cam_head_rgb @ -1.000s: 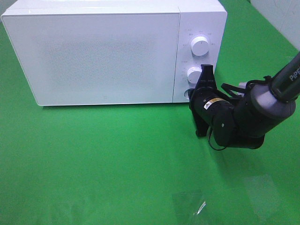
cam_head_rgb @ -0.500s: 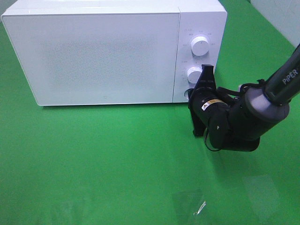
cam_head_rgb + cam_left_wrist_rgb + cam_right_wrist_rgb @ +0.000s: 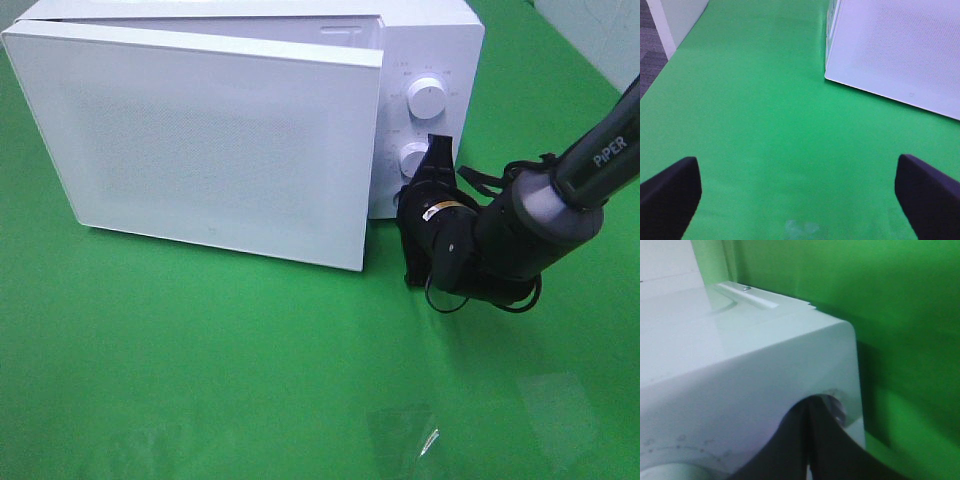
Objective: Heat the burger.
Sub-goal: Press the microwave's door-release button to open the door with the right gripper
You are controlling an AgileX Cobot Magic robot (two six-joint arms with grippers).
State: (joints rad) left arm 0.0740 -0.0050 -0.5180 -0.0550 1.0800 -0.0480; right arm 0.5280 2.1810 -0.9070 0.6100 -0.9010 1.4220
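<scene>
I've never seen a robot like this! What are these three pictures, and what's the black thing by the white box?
It's a robot with two arms, each ending in a pincer called a gripper. One picture looks down from a high camera; the other two come from cameras on the wrists. The white box is a microwave on a green table; its door stands ajar. The black thing is the right gripper, shut, its tip at a round button. The left gripper is open and holds nothing. No burger shows.
</scene>
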